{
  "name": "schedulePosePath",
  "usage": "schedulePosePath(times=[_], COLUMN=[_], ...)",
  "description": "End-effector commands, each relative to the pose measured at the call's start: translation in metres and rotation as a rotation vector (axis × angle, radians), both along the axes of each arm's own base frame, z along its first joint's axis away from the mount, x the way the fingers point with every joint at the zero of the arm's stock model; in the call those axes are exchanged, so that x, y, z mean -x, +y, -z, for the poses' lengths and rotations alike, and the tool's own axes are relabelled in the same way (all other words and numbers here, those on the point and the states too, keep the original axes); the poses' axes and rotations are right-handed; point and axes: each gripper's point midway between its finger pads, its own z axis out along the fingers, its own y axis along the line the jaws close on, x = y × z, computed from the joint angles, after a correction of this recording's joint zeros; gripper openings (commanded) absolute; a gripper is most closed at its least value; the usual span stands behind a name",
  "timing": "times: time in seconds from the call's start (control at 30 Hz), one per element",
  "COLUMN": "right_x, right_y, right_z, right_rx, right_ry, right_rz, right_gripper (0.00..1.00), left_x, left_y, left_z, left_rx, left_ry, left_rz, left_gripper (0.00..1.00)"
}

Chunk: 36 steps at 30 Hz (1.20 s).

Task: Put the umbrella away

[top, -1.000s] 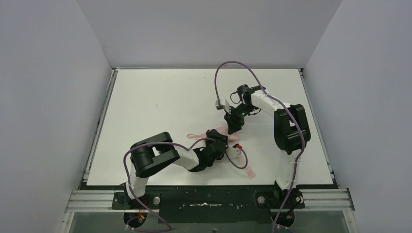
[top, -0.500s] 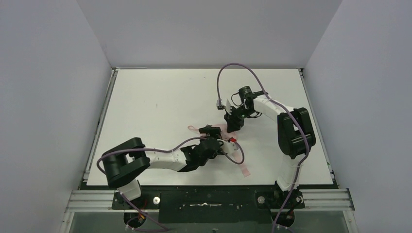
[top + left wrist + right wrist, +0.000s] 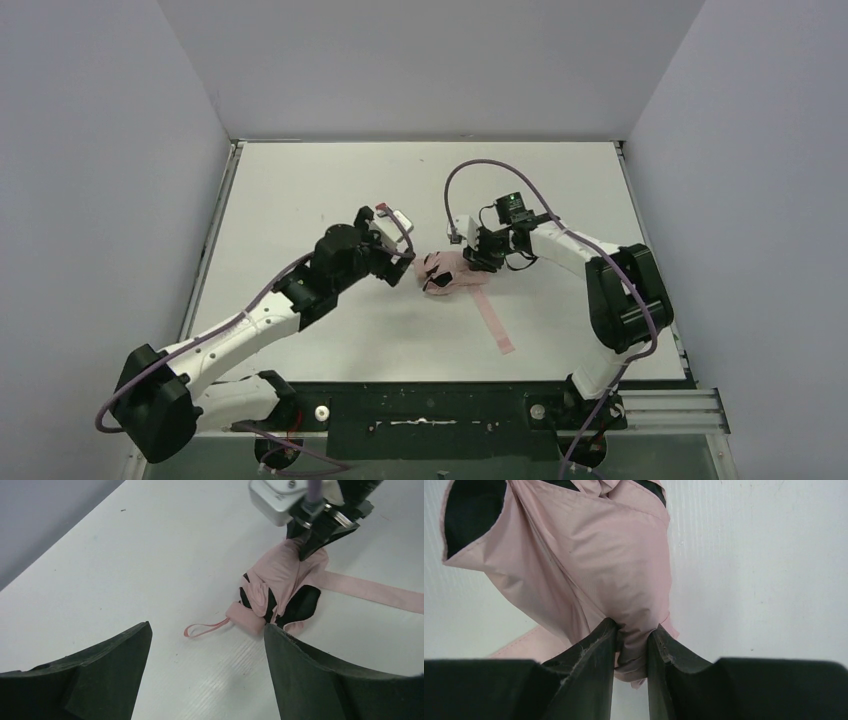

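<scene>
table (image 3: 300,190): white; the umbrella lies near its middle, between the two grippers.
umbrella (image 3: 447,272): collapsed short, its pink cloth (image 3: 624,555) bunched loosely with dark inner folds showing; not rolled or wrapped.
long strap (image 3: 493,322): flat on the table, trailing from the bundle toward the near edge, wound round nothing.
left gripper (image 3: 207,628): jaws spread wide, holding nothing, raised well above the table.
right gripper (image 3: 633,630): jaws narrow, pinching a fold of the pink cloth at the end away from the handle.
handle (image 3: 245,620): pink stub resting on the table, pointing toward the left gripper.
wrist loop (image 3: 202,629): thin, lying slack off the handle.
done: shaft looks collapsed; one end is held.
left: likely gathering the folds, winding the strap and stowing the bundle; no case or holder is in view.
</scene>
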Motion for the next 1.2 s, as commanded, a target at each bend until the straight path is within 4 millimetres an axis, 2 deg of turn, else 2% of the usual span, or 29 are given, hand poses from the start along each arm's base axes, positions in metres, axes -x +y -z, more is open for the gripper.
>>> schedulePosePath(times=[0.0, 0.1, 0.23, 0.4, 0.5, 0.57, 0.87, 1.17], right_x=[0.003, 0.011, 0.018, 0.024, 0.026, 0.027, 0.027, 0.028], right_y=[-0.017, -0.011, -0.007, -0.003, -0.001, 0.000, 0.000, 0.005], right_z=[0.023, 0.024, 0.026, 0.026, 0.025, 0.025, 0.025, 0.028], right_rx=[0.125, 0.125, 0.140, 0.134, 0.139, 0.142, 0.152, 0.147], right_ry=[-0.095, -0.113, -0.129, -0.154, -0.163, -0.167, -0.173, -0.170], right_rz=[-0.022, -0.043, -0.063, -0.075, -0.084, -0.090, -0.096, -0.094], right_gripper=[0.17, 0.17, 0.16, 0.16, 0.16, 0.16, 0.16, 0.16], left_x=[0.000, -0.016, -0.035, -0.053, -0.059, -0.060, -0.045, -0.041], left_y=[-0.011, -0.021, -0.047, -0.067, -0.074, -0.079, -0.095, -0.099], left_z=[-0.006, 0.000, 0.002, 0.029, 0.051, 0.068, 0.113, 0.141], left_rx=[0.139, 0.159, 0.196, 0.195, 0.185, 0.186, 0.166, 0.105], left_ry=[0.218, 0.309, 0.384, 0.485, 0.561, 0.616, 0.746, 0.778], left_rz=[0.155, 0.227, 0.332, 0.413, 0.435, 0.447, 0.494, 0.480], left_gripper=[0.81, 0.86, 0.89, 0.90, 0.91, 0.91, 0.92, 0.93])
